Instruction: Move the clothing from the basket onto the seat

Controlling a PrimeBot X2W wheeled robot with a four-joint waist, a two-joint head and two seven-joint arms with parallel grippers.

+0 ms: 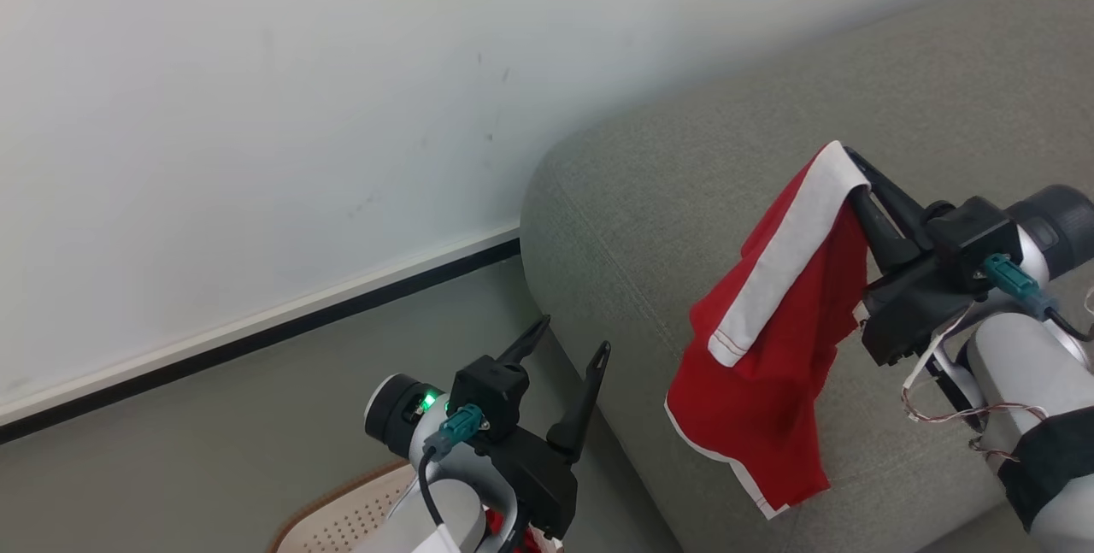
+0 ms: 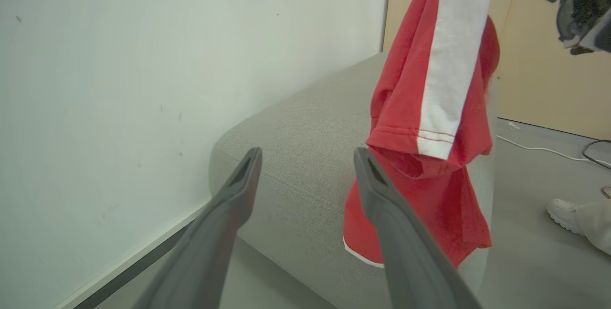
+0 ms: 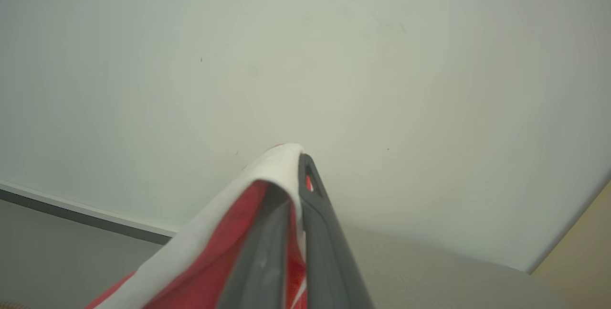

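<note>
Surroundings: pale wall (image 1: 256, 108) at left and far, with a dark skirting (image 1: 256, 332) at its foot and grey floor (image 1: 214, 450) below. A white cable (image 2: 539, 149) and a person's white shoe (image 2: 565, 213) lie on the floor beyond the seat.
Basket: the basket (image 1: 342, 519) sits near left, partly hidden under the left arm.
Seat: the seat (image 1: 684, 194) is grey woven fabric with a rounded corner.
Clothing: the clothing (image 1: 769, 365) is one red piece with a broad white band and white hem. It hangs crumpled over the seat's near left part; contact with the seat cannot be told.
Right arm: the right gripper (image 1: 850, 161) has its fingers clamped on the band's top fold.
Left arm: the left gripper (image 1: 573, 338) is just left of the seat, fingers spread wide and holding nothing.
</note>
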